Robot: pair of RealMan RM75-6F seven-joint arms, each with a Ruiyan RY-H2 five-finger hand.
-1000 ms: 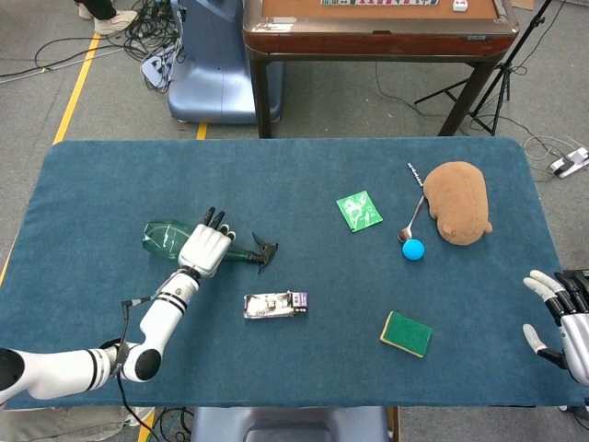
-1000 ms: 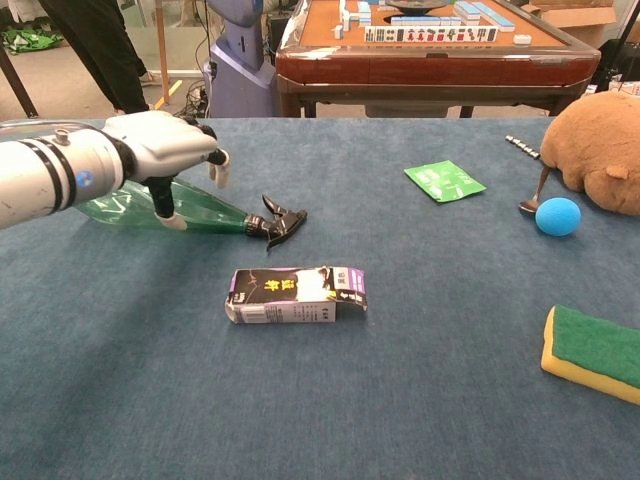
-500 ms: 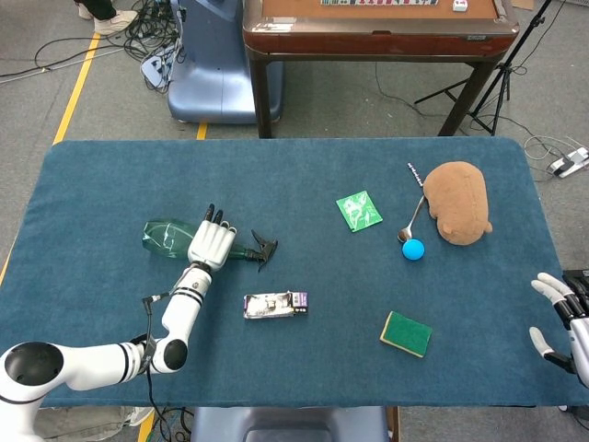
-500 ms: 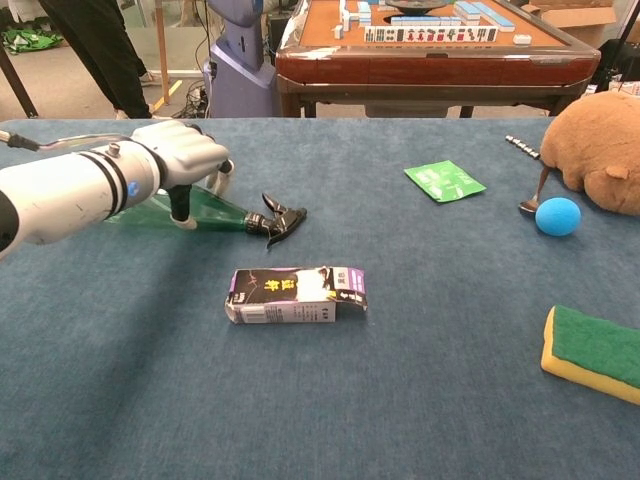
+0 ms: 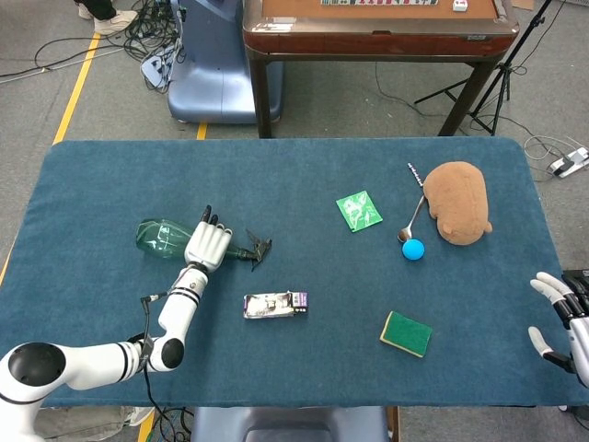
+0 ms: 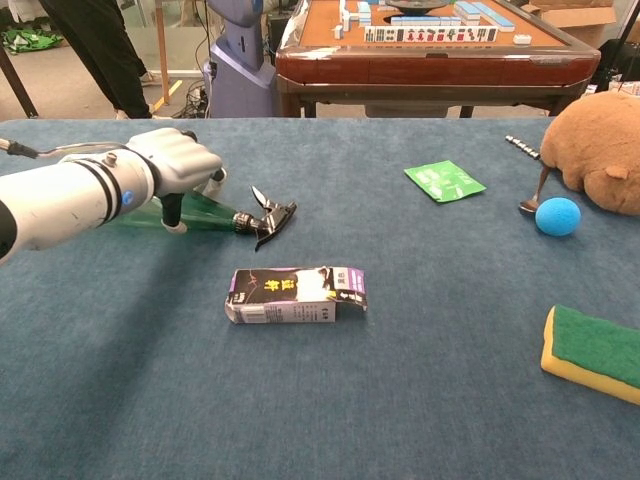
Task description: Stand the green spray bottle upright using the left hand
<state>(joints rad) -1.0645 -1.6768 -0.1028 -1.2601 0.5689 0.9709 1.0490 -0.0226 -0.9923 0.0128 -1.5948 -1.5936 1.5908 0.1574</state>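
Left hand [image 5: 206, 246]: clamps the green spray bottle [image 5: 162, 238], lying flat, black nozzle at 3 o'clock.
Right hand [image 5: 563, 308]: released, fingers spread, table edge.

Brightness: both views are evenly and brightly lit; no dim corners are seen.
Source: soft light from overhead is suggested.
Shadows: a faint, diffuse shadow is cast on the surface [image 6: 420, 400] under the left arm.
Glare: small highlights are seen on the left hand [image 6: 178, 160].
Focus: the head view is sharp throughout; slight softness is noted at the chest view's near edge.
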